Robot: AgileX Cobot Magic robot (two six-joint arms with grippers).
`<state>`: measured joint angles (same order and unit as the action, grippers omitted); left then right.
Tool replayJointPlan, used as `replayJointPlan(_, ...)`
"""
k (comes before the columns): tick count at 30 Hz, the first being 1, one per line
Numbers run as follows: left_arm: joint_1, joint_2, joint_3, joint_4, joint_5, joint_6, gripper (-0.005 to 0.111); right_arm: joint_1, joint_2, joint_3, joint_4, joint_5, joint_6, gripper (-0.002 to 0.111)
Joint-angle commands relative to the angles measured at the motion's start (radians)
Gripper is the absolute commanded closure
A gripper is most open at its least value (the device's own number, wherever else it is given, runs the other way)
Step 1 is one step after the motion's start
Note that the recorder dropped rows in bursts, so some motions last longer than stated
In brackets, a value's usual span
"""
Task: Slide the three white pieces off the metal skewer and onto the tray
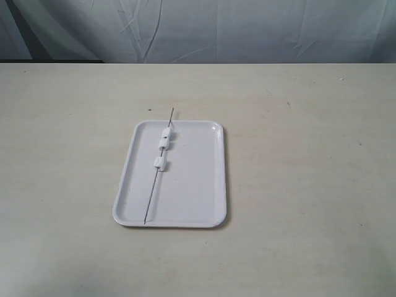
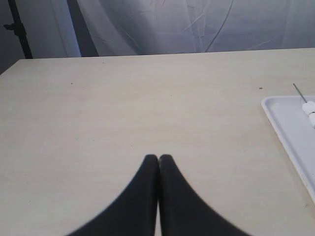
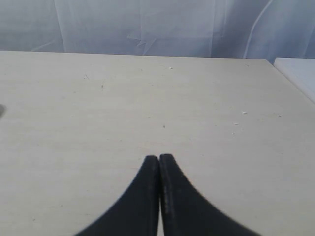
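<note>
Tray of glossy white plastic [image 1: 189, 198], rectangular with rounded corners and a low raised rim, lies flat near the middle of the pale beige table [image 1: 297, 173]. A very thin, straight grey metal skewer [image 1: 152, 195] rests lengthwise on it at a slight slant. Its far end pokes out past the far rim and its near end lies at the near rim, toward the left corner. Three small white cylindrical pieces [image 1: 164, 144] are threaded on the skewer's far half. Two sit touching each other close to the far rim, and the third sits apart from them, nearer the middle of the tray. The left gripper [image 2: 158, 158] is over bare table with its black fingers pressed together, holding nothing. Its camera catches the tray's edge, the skewer tip and a piece, all well apart from the fingers. The right gripper [image 3: 159, 158] is likewise closed tight and empty above bare tabletop. A crumpled pale cloth [image 1: 247, 31] hangs behind the table.
</note>
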<state>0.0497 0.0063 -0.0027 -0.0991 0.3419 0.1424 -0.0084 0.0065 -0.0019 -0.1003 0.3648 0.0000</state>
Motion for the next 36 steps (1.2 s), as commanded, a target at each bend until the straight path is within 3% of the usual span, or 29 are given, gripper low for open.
replayJointPlan(1,0.0,-0.006,0.003,-0.004,-0.005,-0.003,0.107,-0.007,-0.006,0.002,-0.006,-0.002,0.0,0.108)
replayJointPlan(4,0.0,-0.006,0.003,0.05,-0.037,-0.003,0.107,-0.007,-0.006,0.002,-0.004,-0.06,0.0,0.108)
replayJointPlan(11,0.0,-0.006,0.003,-0.132,-0.48,-0.004,0.107,-0.007,-0.006,0.002,0.032,-0.547,0.0,0.108)
replayJointPlan(15,0.0,-0.006,0.003,-0.133,-0.563,-0.004,0.107,-0.007,-0.006,0.002,0.032,-0.715,0.0,0.108)
replayJointPlan(30,0.0,-0.006,0.003,-0.137,-0.685,-0.016,0.107,-0.007,-0.006,0.002,0.056,-0.831,0.0,0.108)
replayJointPlan(32,0.0,-0.006,0.003,-0.137,-0.72,-0.093,0.107,-0.007,-0.006,0.002,0.056,-0.855,0.0,0.108)
replayJointPlan(36,0.0,-0.006,0.003,-0.099,-0.841,-0.374,0.107,-0.007,-0.006,0.002,0.056,-0.917,0.204,0.108)
